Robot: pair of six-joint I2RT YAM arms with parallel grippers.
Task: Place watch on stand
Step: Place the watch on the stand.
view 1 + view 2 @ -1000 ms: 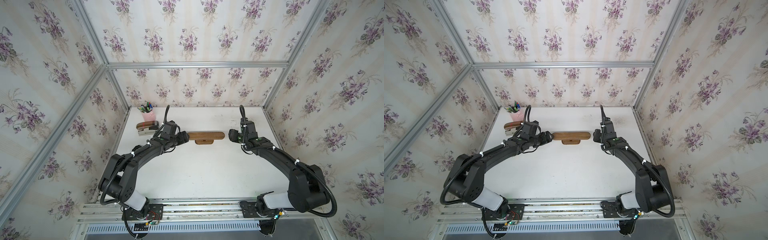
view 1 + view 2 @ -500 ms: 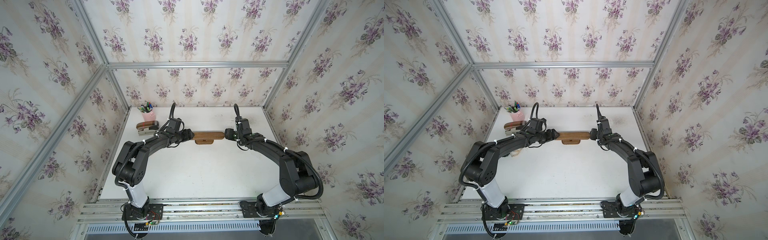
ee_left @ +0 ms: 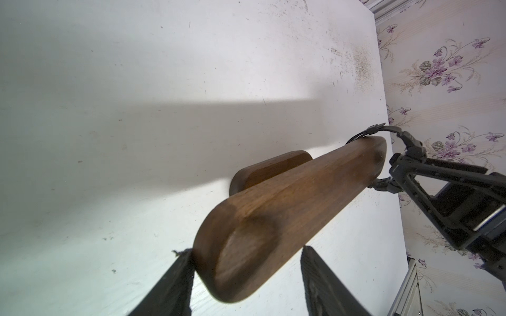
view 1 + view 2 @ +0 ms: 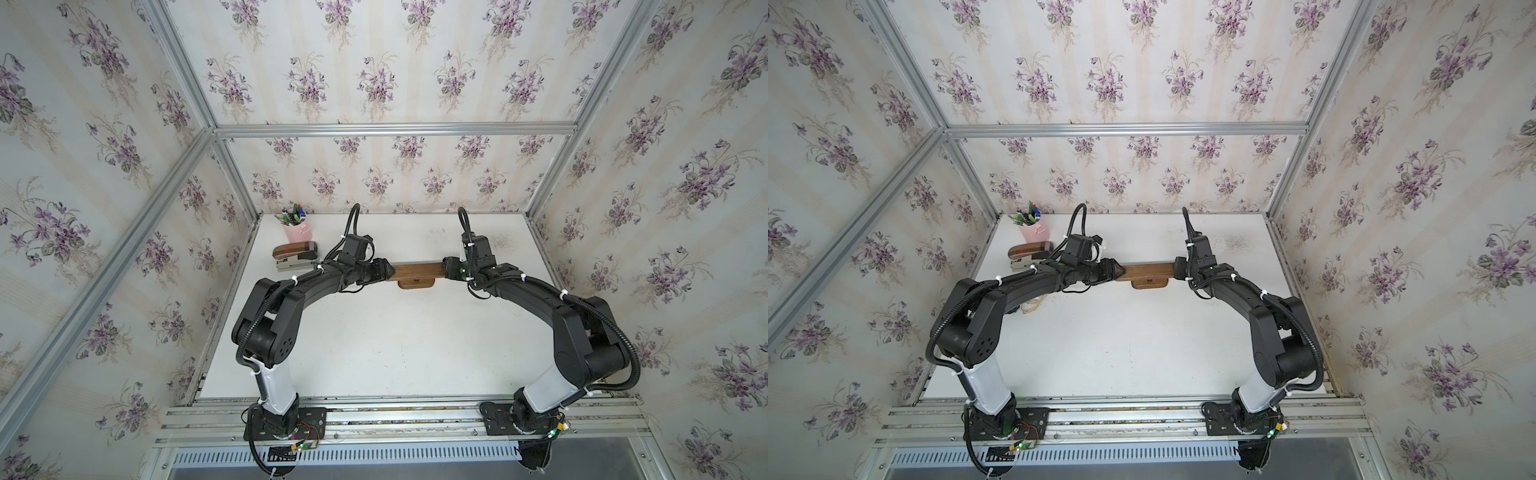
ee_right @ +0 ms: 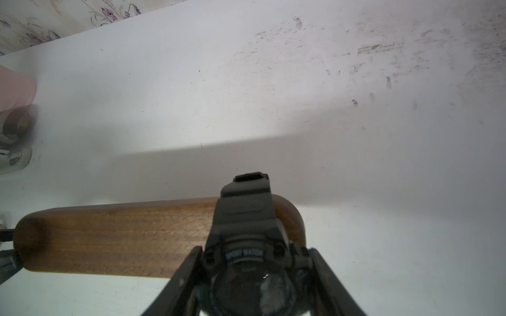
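The stand (image 4: 417,271) is a dark brown wooden bar on a small oval foot, at the back middle of the white table (image 4: 395,340). My right gripper (image 5: 254,250) is shut on the watch (image 5: 246,219), a black sport watch. Its strap loops over the bar's right end (image 3: 379,128). In both top views the right gripper (image 4: 1177,266) hides the watch. My left gripper (image 3: 246,250) is open around the bar's left end (image 3: 238,260). One finger (image 3: 175,281) touches the wood and the other stands a little apart.
A pink pen cup (image 4: 297,230) and a brown-topped stapler (image 4: 295,255) sit at the back left, just behind my left arm. Floral walls with metal posts close in the table on three sides.
Both arms have reached inward to the stand's ends. The right gripper has brought the watch onto the right end. The left jaws have narrowed around the left end.
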